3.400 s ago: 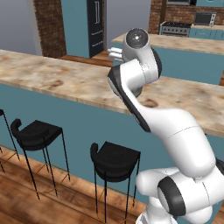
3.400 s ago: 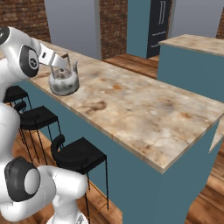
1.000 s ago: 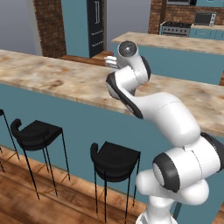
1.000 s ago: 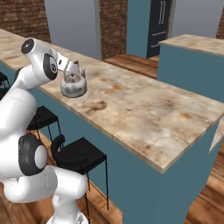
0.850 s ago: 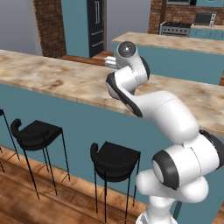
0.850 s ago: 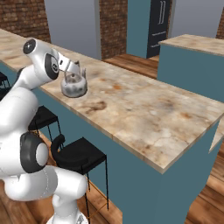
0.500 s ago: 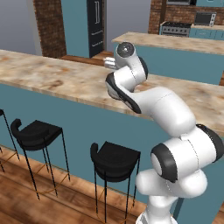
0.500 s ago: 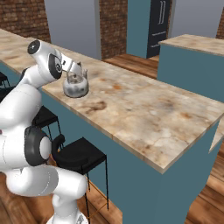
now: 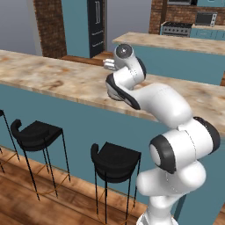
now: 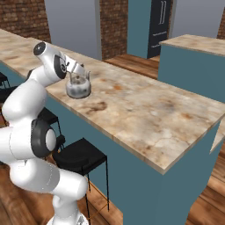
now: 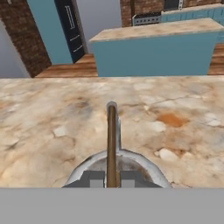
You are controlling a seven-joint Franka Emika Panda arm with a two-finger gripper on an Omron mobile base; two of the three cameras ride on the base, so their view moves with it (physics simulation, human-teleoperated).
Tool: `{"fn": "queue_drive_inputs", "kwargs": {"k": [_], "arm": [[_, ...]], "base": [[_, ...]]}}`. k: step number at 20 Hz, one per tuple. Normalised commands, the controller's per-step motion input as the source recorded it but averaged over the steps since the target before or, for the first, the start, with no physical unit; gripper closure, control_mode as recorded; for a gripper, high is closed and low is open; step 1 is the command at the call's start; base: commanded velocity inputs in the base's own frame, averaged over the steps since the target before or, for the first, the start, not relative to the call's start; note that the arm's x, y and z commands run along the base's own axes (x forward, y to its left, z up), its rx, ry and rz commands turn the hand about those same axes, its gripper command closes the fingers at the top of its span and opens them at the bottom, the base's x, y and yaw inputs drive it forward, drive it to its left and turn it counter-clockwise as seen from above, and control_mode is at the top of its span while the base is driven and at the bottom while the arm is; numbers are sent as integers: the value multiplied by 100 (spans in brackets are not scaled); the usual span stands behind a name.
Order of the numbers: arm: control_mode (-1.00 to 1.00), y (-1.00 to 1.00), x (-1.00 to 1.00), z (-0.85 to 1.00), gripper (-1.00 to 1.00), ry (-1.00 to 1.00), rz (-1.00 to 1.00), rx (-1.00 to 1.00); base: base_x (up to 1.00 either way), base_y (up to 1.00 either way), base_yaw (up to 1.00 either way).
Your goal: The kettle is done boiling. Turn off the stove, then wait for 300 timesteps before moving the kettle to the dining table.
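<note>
The dining table (image 10: 145, 114) runs as a long bar-height counter across the room, its beige marbled stone top ending in a square corner at the near right in the right base view, above a plain teal base. Most of that top lies bare: a broad stretch of stone spreads to the right of the kettle (image 10: 78, 87) and beyond it toward the far edge. The kettle is over the slab close to the near edge, the side the robot reaches from; whether its base touches the stone cannot be told. Below that edge, black stools (image 9: 115, 161) with thin metal legs stand on a wooden plank floor. Past the table a second teal island (image 11: 153, 52) with a similar stone top stands well apart, and a stove (image 9: 178, 27) with a steel front shows far back by the brick wall.

The kettle is small, squat and rounded, shiny silver metal with a thin arched handle (image 11: 112, 140) that looks dark brown from the hand view.

The gripper (image 10: 74, 70) reaches over the table from the near side and is clenched on the kettle's handle at its top; in the hand view the two fingertips (image 11: 93, 178) press against either side of the thin bar, with the rounded body spreading below them.
</note>
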Motion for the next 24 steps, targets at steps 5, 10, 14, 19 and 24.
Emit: {"fn": "queue_drive_inputs", "kwargs": {"k": [5,10,14,19,24], "arm": [[-100,0,26,-9,100,1,0,0],[-100,0,23,-10,100,0,0,0],[-100,0,13,-12,100,1,0,0],[-100,0,0,-13,-100,0,0,0],[-100,0,-1,0,-100,0,0,0]], "base": [[0,0,0],[0,0,0],[0,0,0],[0,0,0],[0,0,0]]}}
